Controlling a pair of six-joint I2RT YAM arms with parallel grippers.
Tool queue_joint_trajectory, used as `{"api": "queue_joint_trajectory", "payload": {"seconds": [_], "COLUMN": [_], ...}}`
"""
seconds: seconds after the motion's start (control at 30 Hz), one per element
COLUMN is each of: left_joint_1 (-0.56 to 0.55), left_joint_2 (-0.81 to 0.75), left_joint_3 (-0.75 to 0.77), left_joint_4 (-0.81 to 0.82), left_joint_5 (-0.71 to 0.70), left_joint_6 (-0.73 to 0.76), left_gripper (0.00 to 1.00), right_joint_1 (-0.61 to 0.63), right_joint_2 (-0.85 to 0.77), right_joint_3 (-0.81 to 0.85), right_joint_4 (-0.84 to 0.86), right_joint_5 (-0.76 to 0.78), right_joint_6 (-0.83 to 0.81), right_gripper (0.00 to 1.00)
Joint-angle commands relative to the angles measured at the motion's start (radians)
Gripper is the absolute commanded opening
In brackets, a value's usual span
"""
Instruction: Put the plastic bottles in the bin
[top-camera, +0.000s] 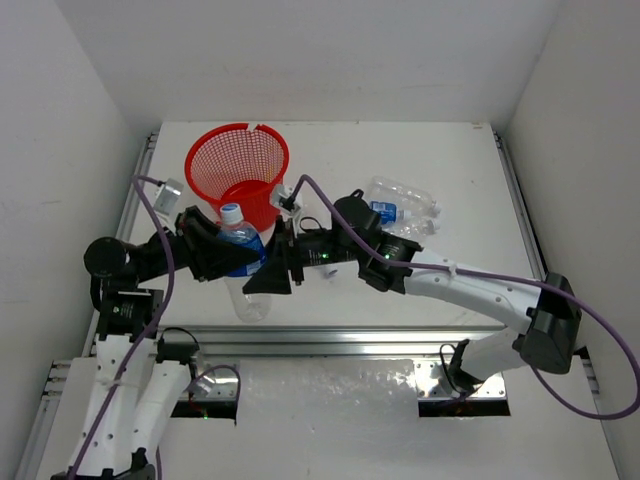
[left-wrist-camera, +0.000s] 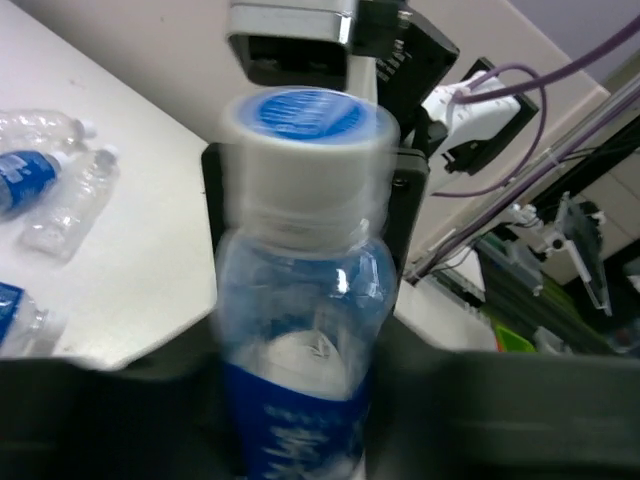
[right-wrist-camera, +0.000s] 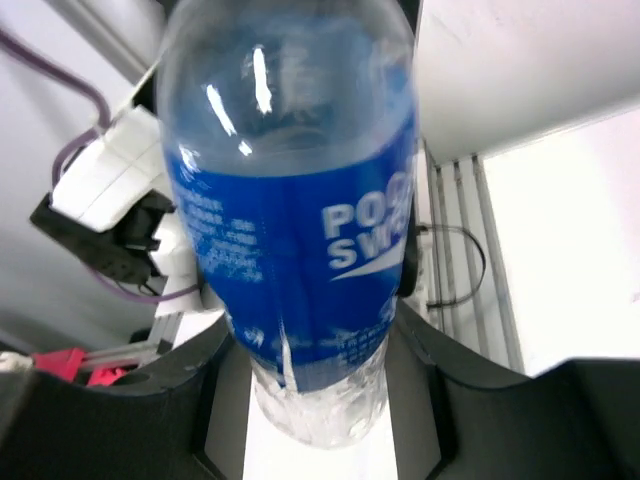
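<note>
Blue-labelled bottle (top-camera: 238, 243) gripped, red mesh bin (top-camera: 215, 160) behind

Bright, diffuse light washed the white counter (top-camera: 420, 160) pale in the top view, leaving only faint shadows around the blue-labelled bottle (top-camera: 240, 243). The left wrist view smeared that bottle's cap (left-wrist-camera: 305, 130) with motion blur, and everything behind it was soft. In the right wrist view, white glare streaks crossed the bottle's shoulder, and its lettering was slightly blurred.

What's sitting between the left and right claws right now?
A white-capped, blue-labelled plastic bottle. Top view shows it bridging the left claw and right claw; each wrist view shows it inside its own claw.
</note>
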Motion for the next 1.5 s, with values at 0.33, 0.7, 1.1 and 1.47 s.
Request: {"api": "queue_joint_trajectory", "payload": {"seconds": [0.33, 0.7, 1.1, 1.47], "left_joint_1": [-0.001, -0.001, -0.029, -0.011], "left_joint_2": [0.396, 0.784, 0.72, 0.326], "left_joint_3": [0.579, 0.744, 0.852, 0.152], "left_joint_4": [-0.591, -0.422, -0.776, -0.778], "left_joint_5": [-1.023, -1.264, -1.371, -1.49], "left_joint_6": [0.254, 0.218, 0.198, -0.08], "left_gripper": [0.0, 0.64, 1.0, 0.95], "right_joint_1": [0.005, 0.002, 0.003, 0.003], "right_joint_2": [-0.566, -1.0, -1.007, -1.034], "right_joint_3": [-0.392, -0.507, -0.512, -0.547], "right_joint_4": [-0.341, -0.61, -0.673, -0.679], "right_joint_5": [0.644, 0.824, 0.876, 0.897], "right_joint_6": [-0.16, -0.18, -0.197, -0.115], "right_gripper": [0.99, 0.99, 0.99, 0.99]}}
